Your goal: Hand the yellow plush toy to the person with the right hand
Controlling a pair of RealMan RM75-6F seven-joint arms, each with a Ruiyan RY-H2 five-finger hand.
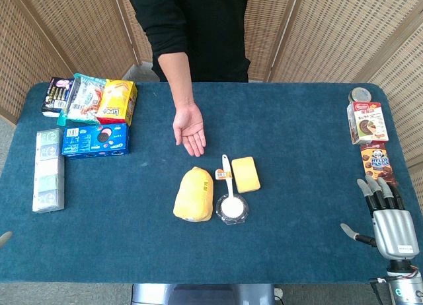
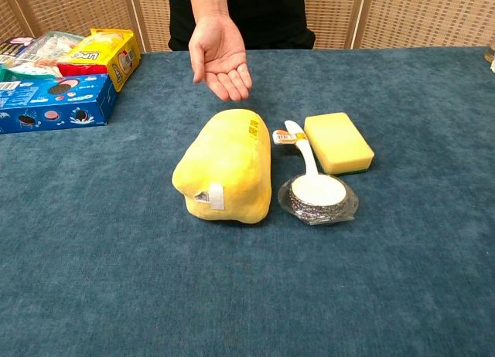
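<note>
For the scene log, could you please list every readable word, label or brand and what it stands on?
"HELLO PANDA": brown snack box, table's right edge.
"OREO": blue cookie box.
Yellow snack bag: red lettering, too blurred to read.
Yellow plush toy, its tags: print too small.
Other packages: unreadable.

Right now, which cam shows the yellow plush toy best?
Chest view: the yellow plush toy fills the centre, with its sewn tag and printed label visible. Head view shows it whole from above, but small and without detail.
</note>
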